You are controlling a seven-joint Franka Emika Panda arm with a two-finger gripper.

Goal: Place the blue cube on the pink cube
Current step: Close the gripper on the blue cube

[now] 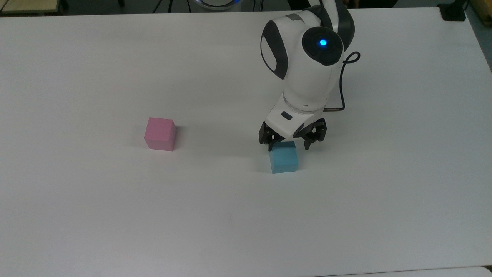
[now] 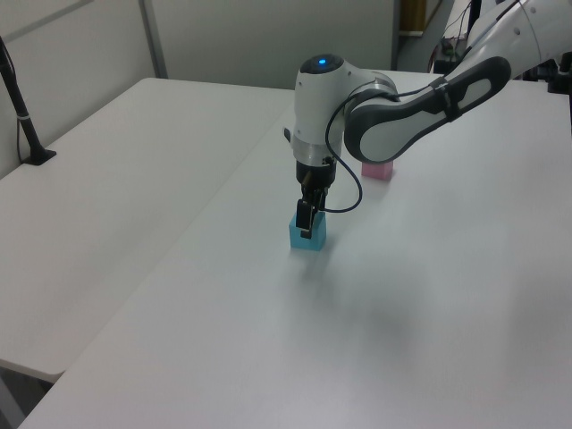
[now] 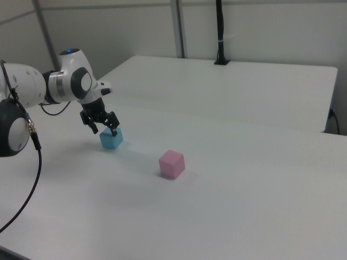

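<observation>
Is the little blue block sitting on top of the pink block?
No, the small sky-blue cube rests on the white table, well apart from the small pastel pink cube, which stands alone at the top view's left.
</observation>
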